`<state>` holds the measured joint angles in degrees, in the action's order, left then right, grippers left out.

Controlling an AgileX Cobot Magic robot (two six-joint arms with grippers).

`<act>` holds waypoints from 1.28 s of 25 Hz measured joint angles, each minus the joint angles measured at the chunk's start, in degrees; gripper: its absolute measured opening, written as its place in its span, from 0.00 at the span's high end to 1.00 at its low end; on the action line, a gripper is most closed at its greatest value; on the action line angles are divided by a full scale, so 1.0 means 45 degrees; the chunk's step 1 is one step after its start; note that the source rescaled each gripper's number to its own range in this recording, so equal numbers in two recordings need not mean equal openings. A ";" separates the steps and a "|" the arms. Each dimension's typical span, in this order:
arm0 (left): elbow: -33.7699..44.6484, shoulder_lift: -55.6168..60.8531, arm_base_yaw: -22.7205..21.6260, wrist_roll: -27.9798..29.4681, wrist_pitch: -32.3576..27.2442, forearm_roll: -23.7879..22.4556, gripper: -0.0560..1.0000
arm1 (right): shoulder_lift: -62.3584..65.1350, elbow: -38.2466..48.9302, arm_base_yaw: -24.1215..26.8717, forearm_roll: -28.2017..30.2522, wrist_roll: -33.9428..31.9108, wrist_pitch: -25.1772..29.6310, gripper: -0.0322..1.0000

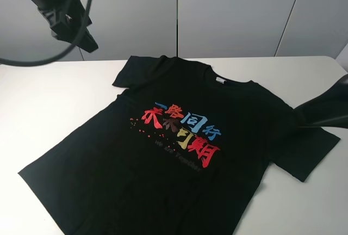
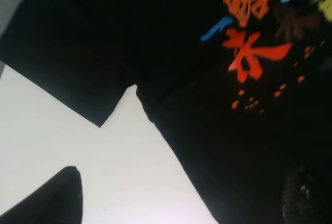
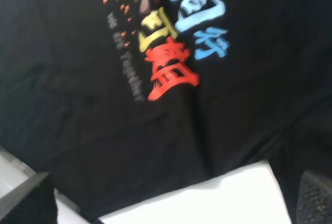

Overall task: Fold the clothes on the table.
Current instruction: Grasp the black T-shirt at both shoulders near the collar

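**A:** Where's the shirt point(image 1: 179, 159)?

**B:** Flat on the tabletop point(image 1: 54, 110), print point(image 1: 179, 131) up. In the high view it lies mid-scene but askew. The collar and label point(image 1: 220, 80) point to 1 o'clock and the hem runs off at 6. One sleeve point(image 1: 136, 72) sits at 11, the other sleeve point(image 1: 307, 150) at 4.

**A:** And the arms?

**B:** The left arm point(image 1: 65, 14) hangs high at 10 o'clock, off the cloth. The right arm point(image 1: 326, 110) reaches in at 3, blurred, over the 4 o'clock sleeve. I cannot tell whether it touches the sleeve. The left jaws and right jaws both stand wide apart with nothing in them.

**A:** So no fold is made yet. What could go wrong?

**B:** Mostly the pinch. If the jaws close on the top layer only, the back would stay down and the fold would bunch. The tabletop looks smooth, so a sideways pull might drag the whole shirt instead of turning an edge.

**A:** And the skew?

**B:** If the two arms lift unevenly, the crease could run crooked across the print. The hem is also partly out of the high view, so a grab there may be poorly placed.
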<state>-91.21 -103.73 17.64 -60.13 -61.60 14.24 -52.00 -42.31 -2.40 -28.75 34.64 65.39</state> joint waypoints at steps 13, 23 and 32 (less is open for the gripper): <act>-0.0977 -0.4040 0.0366 -0.3127 0.0347 -0.1810 0.00 | -0.0633 0.0000 -0.1480 0.0002 0.0094 -0.0462 0.00; -0.1115 -0.5445 0.0425 -0.4263 0.1228 -0.3365 0.00 | -0.2325 0.0000 -0.1783 -0.0390 0.0114 -0.0435 0.00; -0.1504 -0.5702 0.1246 -0.5640 0.2294 -0.3165 0.00 | -0.3931 -0.0005 -0.2574 -0.0434 0.0448 -0.0822 0.00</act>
<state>-97.98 -129.39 23.25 -85.51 -51.28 0.00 -69.69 -42.34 -13.98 -30.70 36.66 61.69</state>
